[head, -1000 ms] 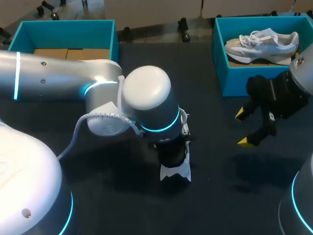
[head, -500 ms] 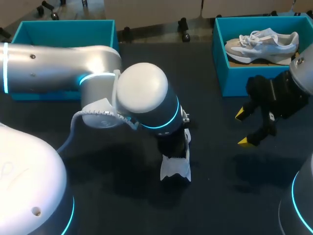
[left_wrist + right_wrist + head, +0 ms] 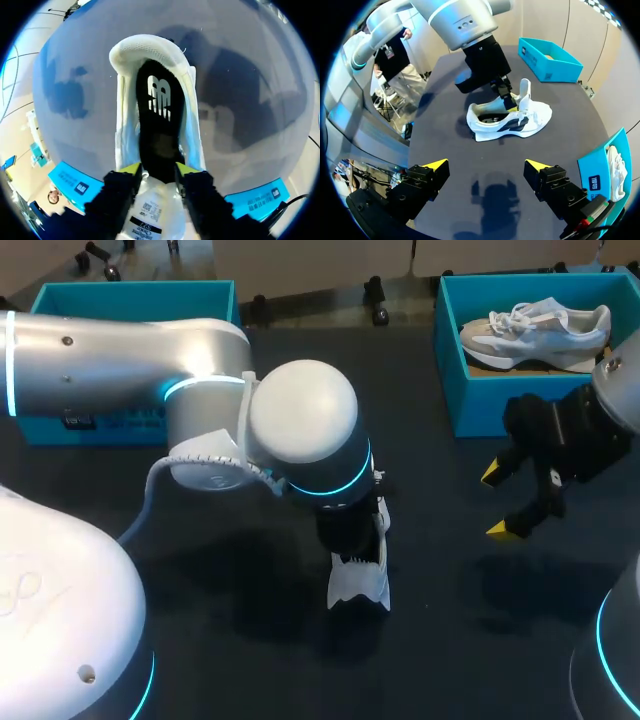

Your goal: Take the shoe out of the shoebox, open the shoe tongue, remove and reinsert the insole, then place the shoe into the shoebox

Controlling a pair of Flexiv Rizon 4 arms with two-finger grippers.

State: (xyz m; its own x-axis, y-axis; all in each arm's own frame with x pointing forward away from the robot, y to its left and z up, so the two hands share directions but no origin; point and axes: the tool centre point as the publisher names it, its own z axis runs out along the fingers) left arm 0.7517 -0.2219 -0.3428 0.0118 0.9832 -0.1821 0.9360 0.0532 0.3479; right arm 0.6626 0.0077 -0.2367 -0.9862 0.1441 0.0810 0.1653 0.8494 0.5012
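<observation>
The shoe (image 3: 532,117) stands on its sole in the middle of the table (image 3: 250,650), out of the box and well apart from both shoeboxes. My left gripper (image 3: 158,170) is down on it at the throat. The tongue (image 3: 525,91) stands upright right against the gripper, on the toe side. In the left wrist view the tongue's label side runs up toward the camera. The black insole (image 3: 159,112) lies inside the shoe just ahead of the gripper and runs back to the heel collar. I can't tell whether the left gripper has hold of the tongue, but it is partly open.

My right gripper (image 3: 495,502) is spread wide with nothing in it. It hangs above bare table near the right shoebox (image 3: 452,390), well apart from the shoe. A second shoe (image 3: 535,325) lies inside that box on its side.

Hidden or cut off:
- In the head view my left arm (image 3: 100,370) and its wrist cover most of the shoe. Only one white end shows below the gripper.
- The left shoebox (image 3: 130,295) is partly behind the same arm, so I can't see inside it.
- In the left wrist view the toe end is under the gripper body and out of sight.
- In the right wrist view the right shoebox is cut off at the rim, with most of it and much of the second shoe showing.
</observation>
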